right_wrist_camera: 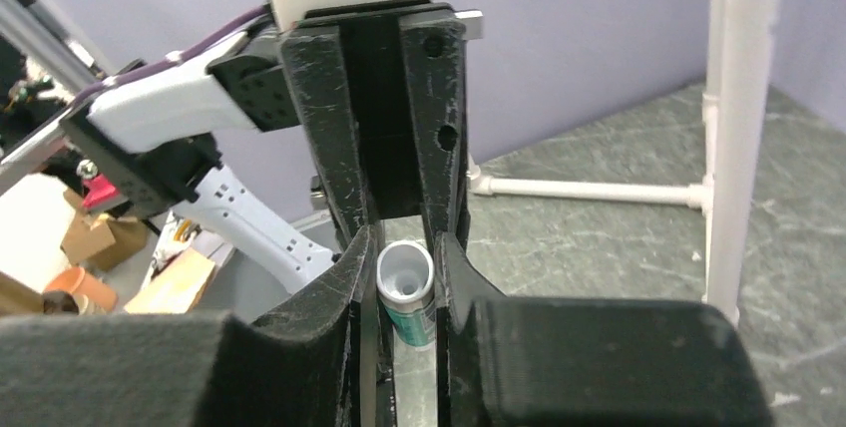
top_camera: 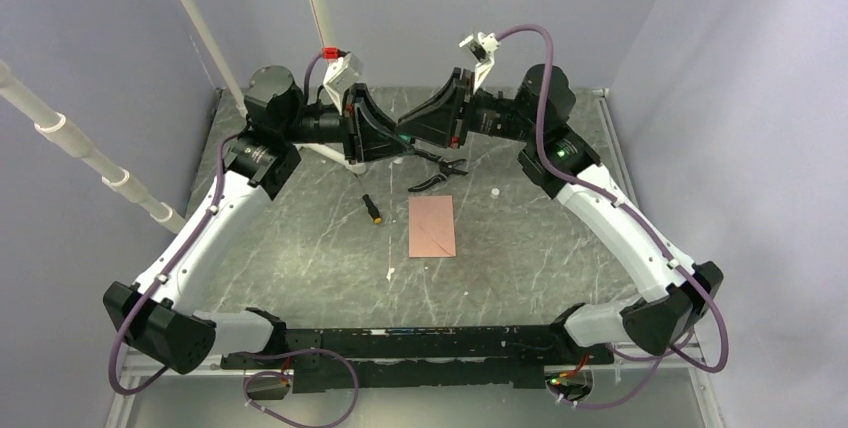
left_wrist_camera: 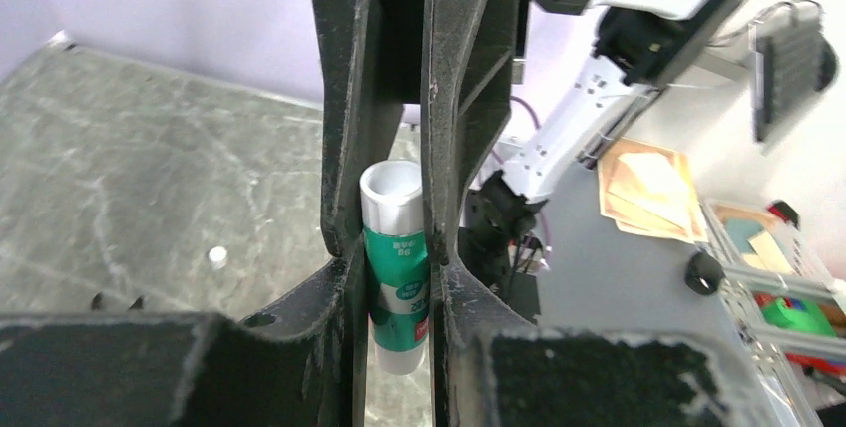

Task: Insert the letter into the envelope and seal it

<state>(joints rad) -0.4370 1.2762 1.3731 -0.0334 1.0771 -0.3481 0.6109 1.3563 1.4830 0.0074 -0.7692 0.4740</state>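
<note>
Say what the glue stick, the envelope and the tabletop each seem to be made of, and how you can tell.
Glue stick: probably plastic; a smooth white tube with a glossy green printed label.
Envelope: paper; matte pinkish-brown, lying flat, with faint fold lines.
Tabletop: stone or a stone-look laminate; grey-green with pale veins and a slight sheen. The look does not settle which.

Left hand point(top_camera: 392, 140) and right hand point(top_camera: 415, 129) meet at a glue stick point(top_camera: 404, 136), beyond the envelope point(top_camera: 432, 226).

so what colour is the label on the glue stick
Green on the white glue stick, red patch lower down; best in the left wrist view.
</note>
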